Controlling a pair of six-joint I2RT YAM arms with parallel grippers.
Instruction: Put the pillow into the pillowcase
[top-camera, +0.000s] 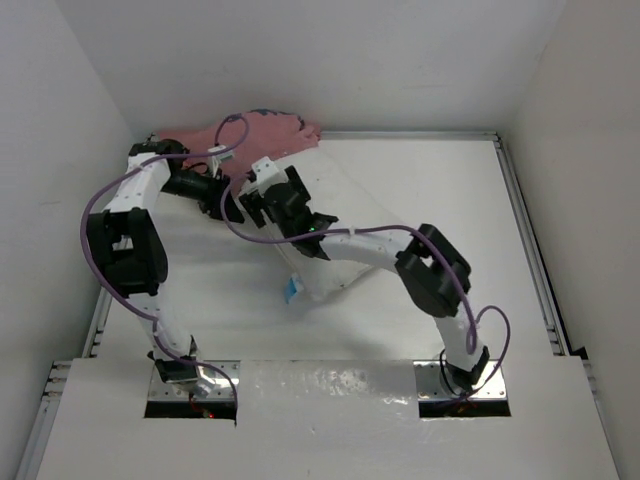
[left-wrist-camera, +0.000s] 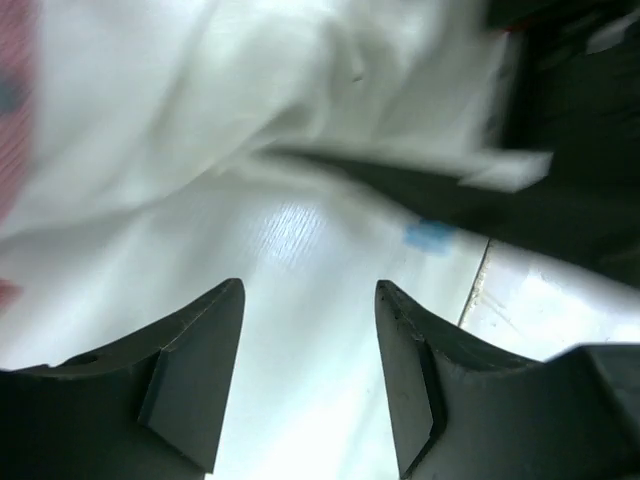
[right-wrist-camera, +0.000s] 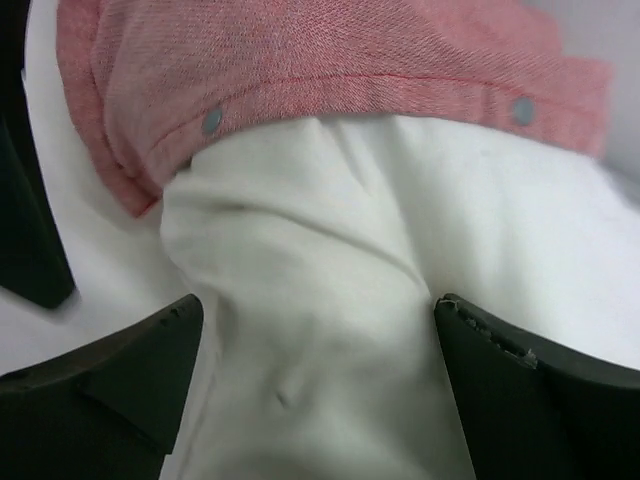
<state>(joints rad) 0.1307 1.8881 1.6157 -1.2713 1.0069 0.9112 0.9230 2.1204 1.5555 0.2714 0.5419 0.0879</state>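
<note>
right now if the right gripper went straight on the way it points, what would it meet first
Most likely the pillow: its white bulge sits directly ahead of the open right gripper, with the pillowcase hem just beyond. How close it is I cannot tell.

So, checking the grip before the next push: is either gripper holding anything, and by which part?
Nothing is held. The left gripper is open and empty; the right gripper is open astride the pillow, not pinching it.

High rear overview; both wrist views close upon the pillow.
</note>
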